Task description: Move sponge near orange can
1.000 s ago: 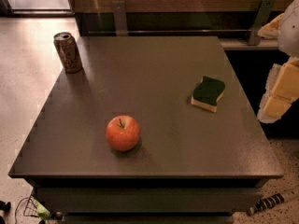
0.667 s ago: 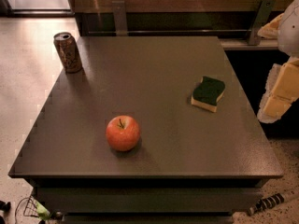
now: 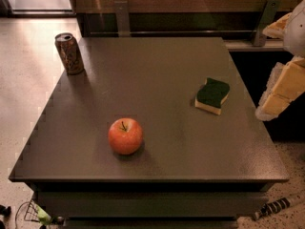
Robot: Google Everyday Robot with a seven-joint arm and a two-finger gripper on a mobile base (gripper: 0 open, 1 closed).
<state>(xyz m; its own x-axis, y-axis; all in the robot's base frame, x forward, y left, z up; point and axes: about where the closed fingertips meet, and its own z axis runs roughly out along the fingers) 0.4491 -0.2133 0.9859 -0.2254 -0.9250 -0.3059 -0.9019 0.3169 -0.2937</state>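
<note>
The sponge, dark green on top with a pale yellow base, lies flat on the right part of the dark table. The orange can stands upright at the table's far left corner, far from the sponge. My gripper is at the right edge of the view, beyond the table's right side and to the right of the sponge, holding nothing.
A red-orange apple sits near the table's front middle, between can and sponge. A dark rail with metal brackets runs behind the table. Light floor lies to the left; small items lie on the floor below the front edge.
</note>
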